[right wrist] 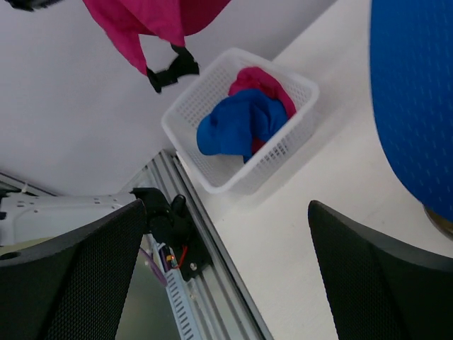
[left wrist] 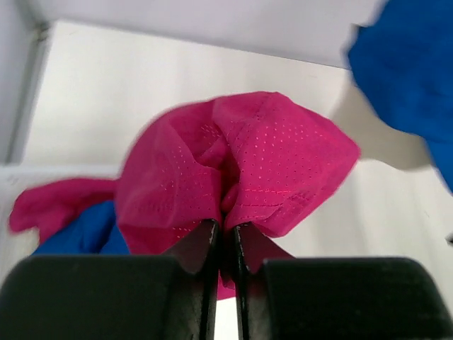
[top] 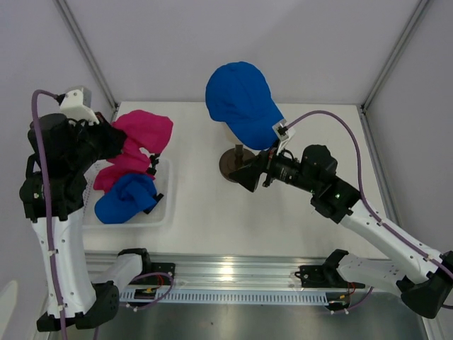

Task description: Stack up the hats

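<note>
My left gripper is shut on a magenta pink hat, pinching a fold of its fabric. The hat hangs bunched above the back of the basket, with its strap dangling. A bright blue hat sits on the mannequin head at the table's middle back. Another blue hat and a pink hat lie in the white basket. My right gripper stands open with nothing in it, raised well above the table, under the blue hat's brim.
The basket sits at the left near edge of the table, close to the aluminium rail. White walls enclose the back and sides. Bare table lies between the basket and the stand.
</note>
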You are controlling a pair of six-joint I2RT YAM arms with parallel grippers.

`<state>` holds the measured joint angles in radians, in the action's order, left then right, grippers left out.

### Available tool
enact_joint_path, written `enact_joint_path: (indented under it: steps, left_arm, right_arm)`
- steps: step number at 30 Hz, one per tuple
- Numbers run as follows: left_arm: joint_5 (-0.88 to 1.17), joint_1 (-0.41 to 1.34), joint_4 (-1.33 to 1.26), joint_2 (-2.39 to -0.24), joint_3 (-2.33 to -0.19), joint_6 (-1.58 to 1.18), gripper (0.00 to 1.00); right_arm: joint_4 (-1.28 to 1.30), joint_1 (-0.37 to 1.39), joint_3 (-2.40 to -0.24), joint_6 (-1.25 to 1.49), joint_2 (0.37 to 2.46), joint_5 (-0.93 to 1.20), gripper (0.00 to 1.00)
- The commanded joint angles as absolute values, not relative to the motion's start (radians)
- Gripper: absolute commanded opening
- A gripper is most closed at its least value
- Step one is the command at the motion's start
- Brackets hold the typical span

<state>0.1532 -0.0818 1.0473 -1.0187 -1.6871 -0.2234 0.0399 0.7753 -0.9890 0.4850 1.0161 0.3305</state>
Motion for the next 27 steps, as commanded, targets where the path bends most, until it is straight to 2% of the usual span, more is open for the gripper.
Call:
enact_joint_path:
  steps: [1,3,6,13,19,27]
  left_arm:
    - [0.478,-0.065,1.013,-1.055,-1.723,-0.095,0.13]
    - [0.515,-0.023,1.003,-1.080,-1.745,-0.037,0.11]
    - [0.505,0.052,1.040,-1.127,-1.793,0.049,0.01]
    - [0.584,0.187,1.026,-1.141,-1.906,0.179,0.01]
    - [0.734,0.216,1.045,-1.109,-1.979,0.342,0.01]
    - [0.965,0.229,1.046,-1.042,-1.862,0.426,0.01]
  right_arm:
    - [-0.009,0.785,-1.103,0.476,1.022,0.321,1.00]
    - [0.046,0.785,-1.146,0.466,1.035,0.276,0.99]
    - [0.116,0.785,-1.244,0.479,1.061,0.192,0.99]
    - [0.166,0.772,-1.423,0.508,1.110,0.092,1.00]
    - [0.235,0.747,-1.597,0.491,1.229,0.202,1.00]
    - [0.186,0.695,-1.522,0.556,1.243,0.310,1.00]
